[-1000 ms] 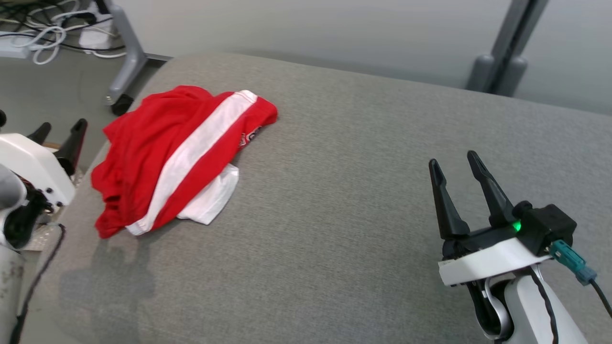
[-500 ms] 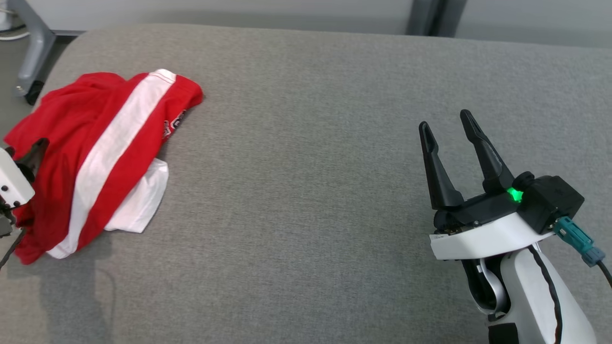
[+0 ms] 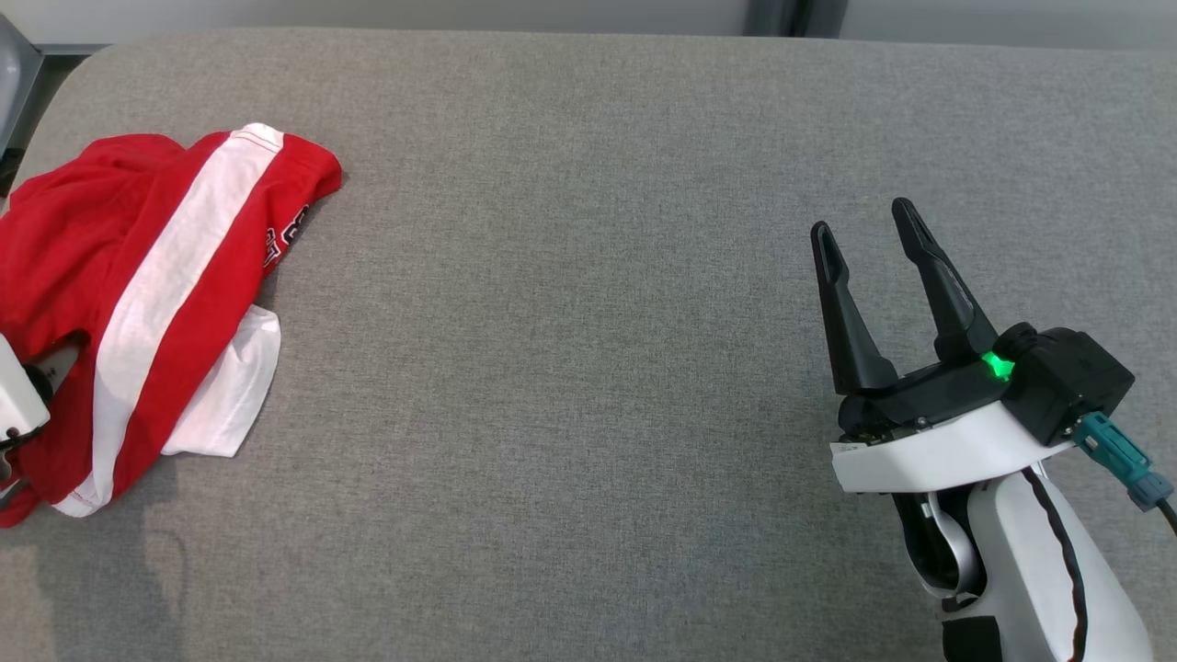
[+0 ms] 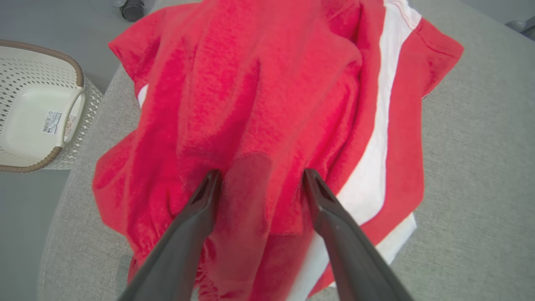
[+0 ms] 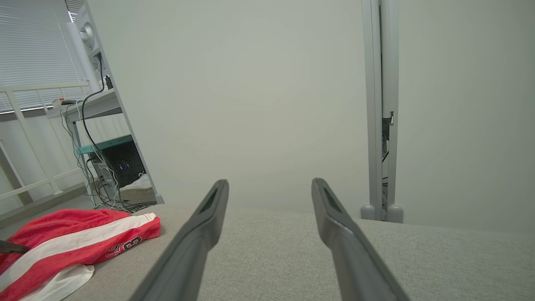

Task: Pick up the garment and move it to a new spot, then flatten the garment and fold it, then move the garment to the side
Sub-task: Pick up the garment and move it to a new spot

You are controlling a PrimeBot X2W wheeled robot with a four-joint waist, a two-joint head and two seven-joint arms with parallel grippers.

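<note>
Head view: garment point(image 3: 138, 294) loc? (A)
Far left on grey cushion point(image 3: 588, 368), crumpled, red w/ white stripe. (B)
Left gripper point(image 4: 262, 172)? (A)
Left wrist view: spread wide, clamping nothing, poised over red fabric; contact – can't tell. White basket point(image 4: 37, 125) just beside cushion edge. (B)
Right gripper point(image 3: 860, 215)? (A)
Spread wide too, empty, over bare cushion at right, well apart from garment. (B)
</note>
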